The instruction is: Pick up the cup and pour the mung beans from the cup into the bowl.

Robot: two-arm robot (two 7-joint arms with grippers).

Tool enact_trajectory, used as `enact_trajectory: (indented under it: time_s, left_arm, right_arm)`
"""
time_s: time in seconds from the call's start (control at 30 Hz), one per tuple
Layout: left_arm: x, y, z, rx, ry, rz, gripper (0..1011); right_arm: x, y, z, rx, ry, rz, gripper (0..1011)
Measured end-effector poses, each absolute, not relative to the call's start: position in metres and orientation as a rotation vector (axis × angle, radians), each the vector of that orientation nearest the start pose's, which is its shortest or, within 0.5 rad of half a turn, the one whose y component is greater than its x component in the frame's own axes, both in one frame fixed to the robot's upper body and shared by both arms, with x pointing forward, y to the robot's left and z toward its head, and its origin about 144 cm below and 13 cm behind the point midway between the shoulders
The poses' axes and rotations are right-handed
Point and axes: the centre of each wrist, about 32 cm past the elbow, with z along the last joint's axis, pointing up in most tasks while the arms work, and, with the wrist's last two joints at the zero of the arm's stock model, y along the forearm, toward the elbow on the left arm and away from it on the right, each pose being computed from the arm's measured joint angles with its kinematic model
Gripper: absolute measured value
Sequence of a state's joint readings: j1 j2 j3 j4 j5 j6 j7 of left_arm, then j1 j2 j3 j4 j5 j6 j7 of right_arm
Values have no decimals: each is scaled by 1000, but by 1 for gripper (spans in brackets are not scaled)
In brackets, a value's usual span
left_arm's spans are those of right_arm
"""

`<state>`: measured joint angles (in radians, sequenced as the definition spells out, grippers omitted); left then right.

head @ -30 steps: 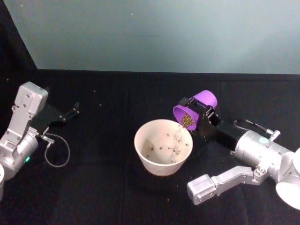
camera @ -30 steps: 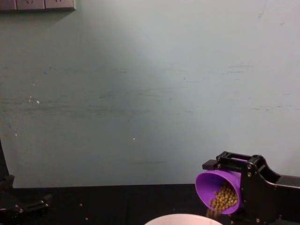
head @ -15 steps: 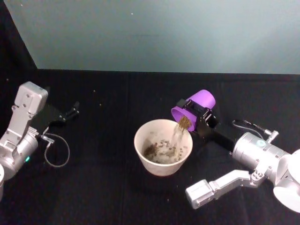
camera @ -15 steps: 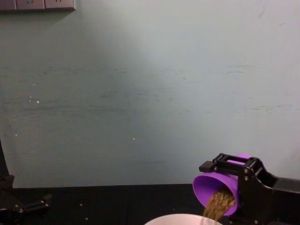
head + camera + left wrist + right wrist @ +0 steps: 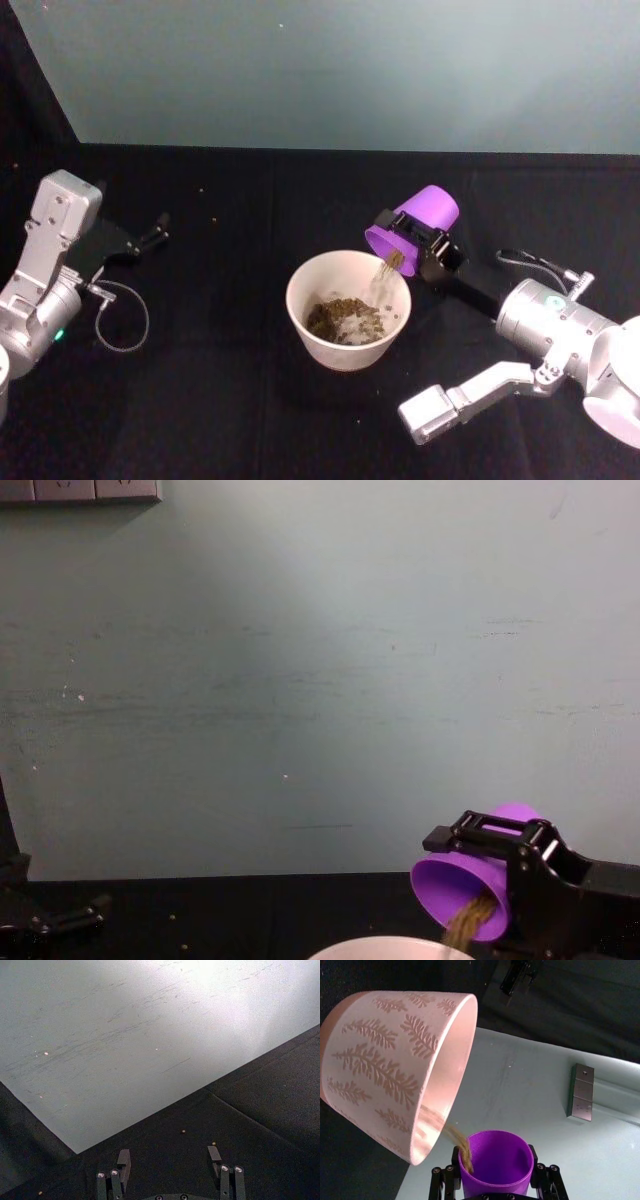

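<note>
My right gripper is shut on the purple cup, which it holds tipped mouth-down over the far right rim of the pale bowl. A thin stream of mung beans runs from the cup's lip into the bowl, where a heap of beans lies. In the right wrist view the cup sits between the fingers, beans spilling toward the leaf-patterned bowl. The chest view shows the tilted cup above the bowl's rim. My left gripper rests open at the far left, its fingers apart.
The table is covered in black cloth, with a pale green wall behind. A few stray beans lie on the cloth far left of the bowl. A cable loop hangs by the left arm. The right arm's elbow link lies near the front right.
The right gripper has tipped the cup further. More beans have flowed out, and the heap in the bowl has grown. The left arm has stayed still.
</note>
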<state>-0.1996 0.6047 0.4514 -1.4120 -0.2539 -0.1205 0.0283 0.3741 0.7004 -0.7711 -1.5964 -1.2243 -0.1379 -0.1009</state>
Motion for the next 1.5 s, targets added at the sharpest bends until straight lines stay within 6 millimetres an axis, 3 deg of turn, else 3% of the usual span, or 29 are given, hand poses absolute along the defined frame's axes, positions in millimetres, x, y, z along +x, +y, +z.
enact_trajectory:
  time_s: [0.97, 1.3, 1.5]
  left_arm:
    - [489, 310, 1140, 304, -285, 1248, 1000]
    - [489, 310, 1140, 305, -285, 1248, 1000]
    - [489, 310, 1140, 304, -285, 1248, 1000]
  right_arm:
    - [490, -242, 1189, -838, -1895, -433, 749]
    - [488, -258, 1188, -720, -1726, -602, 749]
    - [484, -270, 1186, -619, -1434, -791, 749]
